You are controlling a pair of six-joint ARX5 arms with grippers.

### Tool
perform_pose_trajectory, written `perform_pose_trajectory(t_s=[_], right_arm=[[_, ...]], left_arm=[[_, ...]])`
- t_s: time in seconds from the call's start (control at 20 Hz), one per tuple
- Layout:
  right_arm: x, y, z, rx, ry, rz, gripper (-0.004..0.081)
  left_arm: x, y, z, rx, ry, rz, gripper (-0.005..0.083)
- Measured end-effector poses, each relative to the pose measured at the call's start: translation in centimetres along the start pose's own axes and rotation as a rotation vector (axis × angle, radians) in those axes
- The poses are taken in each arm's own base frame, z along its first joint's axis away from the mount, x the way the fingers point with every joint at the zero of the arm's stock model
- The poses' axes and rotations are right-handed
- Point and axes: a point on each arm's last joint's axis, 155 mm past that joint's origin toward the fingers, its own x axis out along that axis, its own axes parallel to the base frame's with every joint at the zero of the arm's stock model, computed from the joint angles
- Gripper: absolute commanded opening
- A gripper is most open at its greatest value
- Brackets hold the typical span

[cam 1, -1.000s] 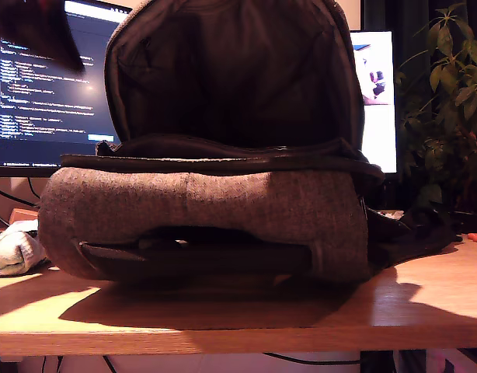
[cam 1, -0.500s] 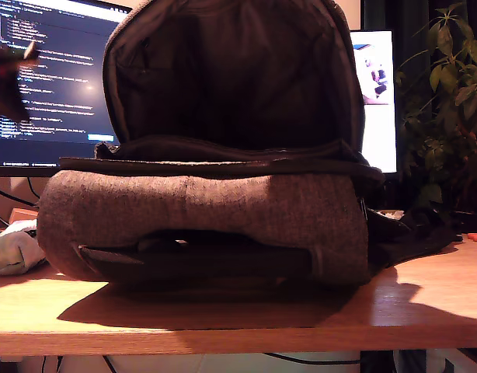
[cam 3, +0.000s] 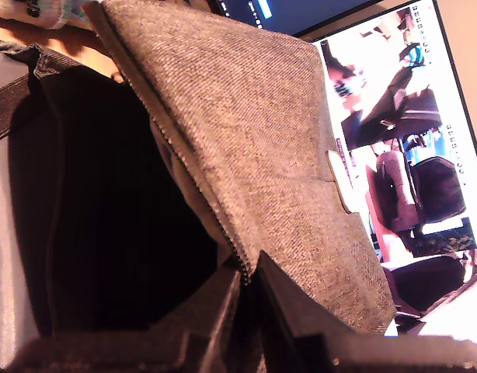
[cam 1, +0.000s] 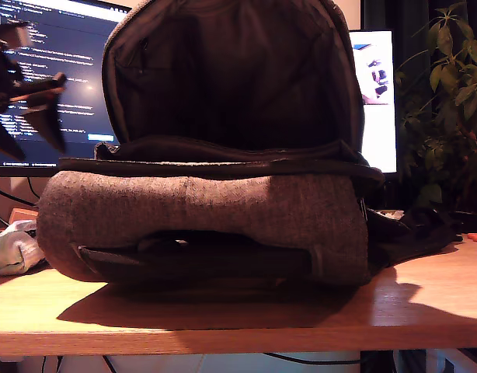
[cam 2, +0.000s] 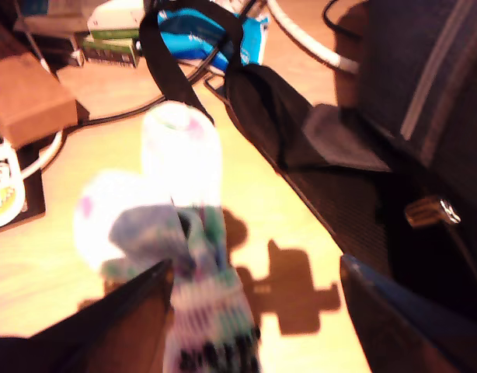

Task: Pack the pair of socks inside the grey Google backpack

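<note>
A grey Google backpack lies on a wooden desk, flap raised. The second gripper pinches the flap's zipper edge. At the exterior view's left, the first gripper hovers open above the pair of socks.

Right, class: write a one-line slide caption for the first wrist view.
My first gripper, open, hovers above the pair of socks beside the grey Google backpack.

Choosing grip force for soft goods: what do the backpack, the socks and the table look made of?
Grey Google backpack: coarse woven fabric, matte, visible weave; lining darker.
Pair of socks: soft knit, pale with coloured specks, though blurred.
Table: looks like wood, smooth, slightly glossy.
</note>
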Motion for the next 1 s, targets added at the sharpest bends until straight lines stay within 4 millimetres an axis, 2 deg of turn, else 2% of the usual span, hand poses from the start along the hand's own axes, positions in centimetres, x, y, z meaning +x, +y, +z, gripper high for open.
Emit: perform_pose_trajectory(t_s=[0.3, 0.65, 0.85, 0.9, 0.95, 1.0], right_arm=[[0.0, 0.2, 0.2, -0.001, -0.012, 0.010, -0.0012], [-0.1, 0.2, 0.2, 0.001, -0.014, 0.010, -0.0012], [-0.1, 0.2, 0.2, 0.000, -0.014, 0.011, -0.0012], [-0.1, 0.2, 0.2, 0.000, -0.014, 0.011, -0.0012], [-0.1, 0.2, 0.2, 0.000, -0.014, 0.011, -0.0012], [-0.1, 0.2, 0.2, 0.000, -0.014, 0.011, -0.0012]], left_arm=[[4.5, 0.9, -3.0, -0.037, 0.182, 0.003, 0.0624], [7.3, 1.5, -6.3, -0.059, 0.290, 0.001, 0.0624], [8.4, 2.8, -7.6, -0.056, 0.326, 0.060, 0.0619], [8.4, 2.8, -7.6, -0.055, 0.325, 0.063, 0.0577], [8.5, 2.9, -7.6, -0.054, 0.323, 0.064, 0.0466], [8.4, 2.9, -7.6, -0.054, 0.326, 0.064, 0.0298]])
